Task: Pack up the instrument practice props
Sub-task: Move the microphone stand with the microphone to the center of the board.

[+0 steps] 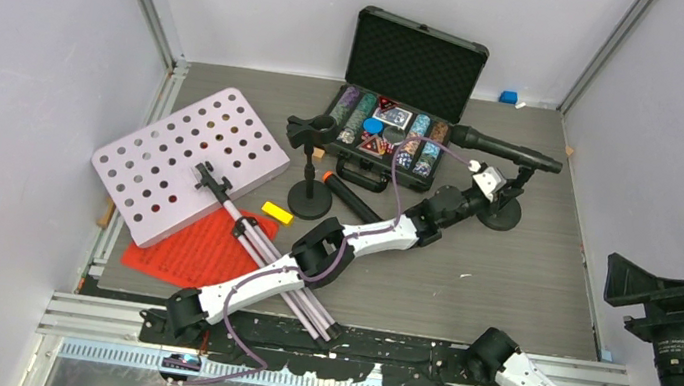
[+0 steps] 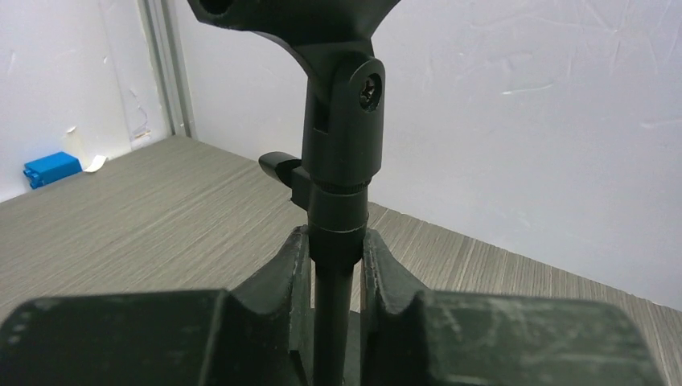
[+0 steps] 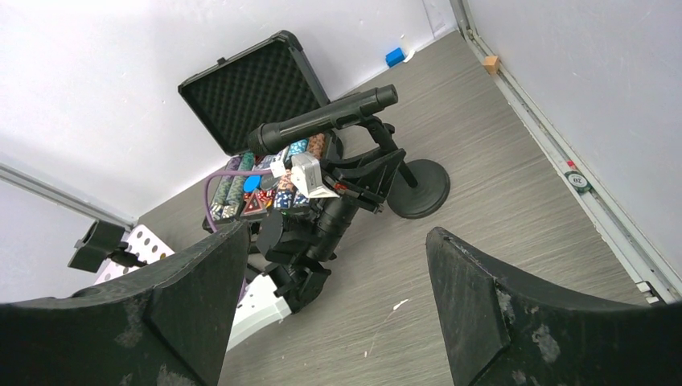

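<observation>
A black microphone (image 1: 505,150) sits in the clip of the right pole, whose round base (image 1: 503,214) stands on the table. My left gripper (image 1: 512,189) is shut on this pole (image 2: 336,241) just below the clip joint. It also shows in the right wrist view (image 3: 378,165). A second microphone (image 1: 352,198) lies flat beside the other pole (image 1: 310,173), whose clip is empty. The white music rack (image 1: 186,161) lies flat at left, its silver legs (image 1: 282,270) over the red mat (image 1: 193,253). My right gripper (image 3: 338,233) is open and empty, high off the right edge (image 1: 644,281).
The open black poker chip case (image 1: 408,91) stands at the back centre. A yellow block (image 1: 277,212) lies by the empty pole's base. A blue block (image 1: 509,97) lies in the back right corner. White walls enclose the table.
</observation>
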Tool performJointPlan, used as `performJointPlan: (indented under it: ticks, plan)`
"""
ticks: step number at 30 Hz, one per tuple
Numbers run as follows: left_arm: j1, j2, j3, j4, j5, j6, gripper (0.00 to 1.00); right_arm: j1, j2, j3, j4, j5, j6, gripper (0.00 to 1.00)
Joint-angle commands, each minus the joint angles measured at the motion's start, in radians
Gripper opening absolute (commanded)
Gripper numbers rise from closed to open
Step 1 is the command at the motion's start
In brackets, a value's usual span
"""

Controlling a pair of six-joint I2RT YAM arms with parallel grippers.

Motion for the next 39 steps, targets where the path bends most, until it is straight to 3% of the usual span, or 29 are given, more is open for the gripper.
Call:
performJointPlan:
  ticks: [1, 8, 24, 39]
  plan:
    - [-0.005, -0.095, -0.009, 0.109, -0.008, 0.004, 0.0, 0.009, -0.02, -0.011, 0.007, 0.027, 0.013, 0.85]
    - [-0.001, -0.157, -0.11, 0.156, 0.044, -0.015, 0.0, 0.013, -0.026, -0.016, 0.008, 0.035, 0.013, 0.85]
    - [0.001, -0.561, -0.851, 0.375, 0.189, -0.031, 0.0, 0.027, -0.021, -0.049, 0.007, 0.03, 0.034, 0.85]
    - [-0.023, -0.91, -1.471, 0.551, 0.324, -0.046, 0.0, 0.026, 0.047, -0.076, 0.04, -0.045, -0.132, 0.85]
